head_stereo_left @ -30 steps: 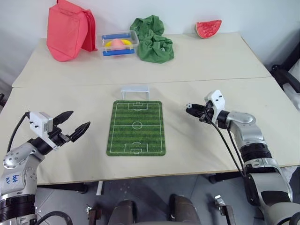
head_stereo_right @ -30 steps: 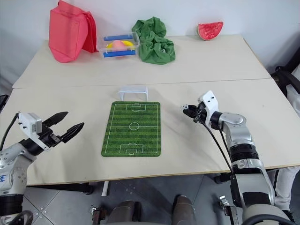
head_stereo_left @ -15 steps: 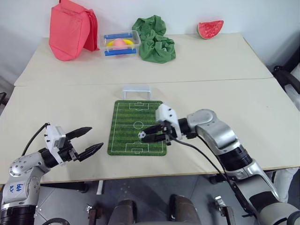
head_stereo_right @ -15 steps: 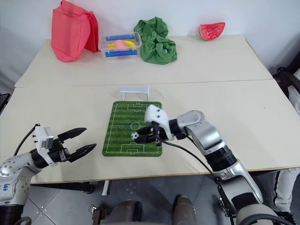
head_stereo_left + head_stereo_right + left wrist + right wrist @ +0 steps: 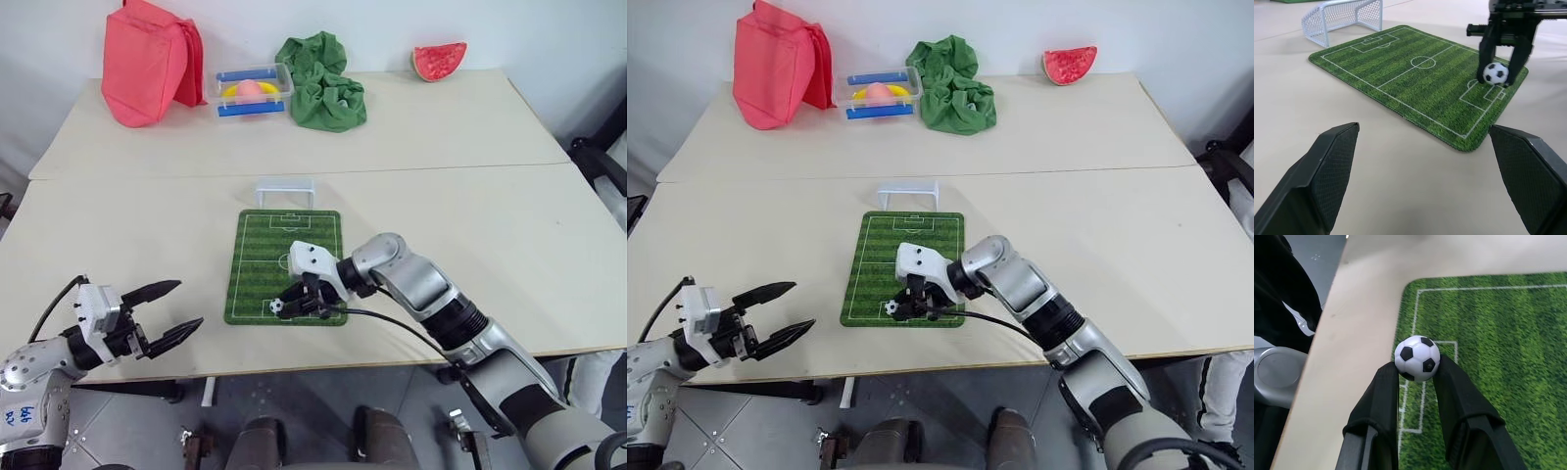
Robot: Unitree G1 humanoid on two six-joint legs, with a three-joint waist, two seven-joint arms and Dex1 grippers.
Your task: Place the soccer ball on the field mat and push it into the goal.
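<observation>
R gripper [image 5: 286, 306] sits low-centre of the head view, over the near end of the mat [image 5: 257, 264], fingers pinched on the ball [image 5: 278, 306]. Wrist view confirms: ball [image 5: 1417, 358] clamped between the two black fingertips [image 5: 1385, 382], above the small box lines at the mat's near end, slightly left of centre. From the L wrist cam the ball [image 5: 1495, 73] looks at or just off the turf; can't tell if it's touching.

L gripper [image 5: 167, 310] is lower left of the frame, fingers spread wide apart, nothing in them, well apart from the mat, just inside the table's [image 5: 470, 225] front edge.

Mat lies centre frame, long axis running away from the robot. Goal [image 5: 285, 191] stands just beyond the mat's far end, mouth toward the mat, centred on it.

Far side of table, top of frame, L to R: red bag [image 5: 147, 61], clear box w/ blue bars [image 5: 253, 89], bunched green cloth [image 5: 320, 83], watermelon slice [image 5: 437, 61] upper right.
</observation>
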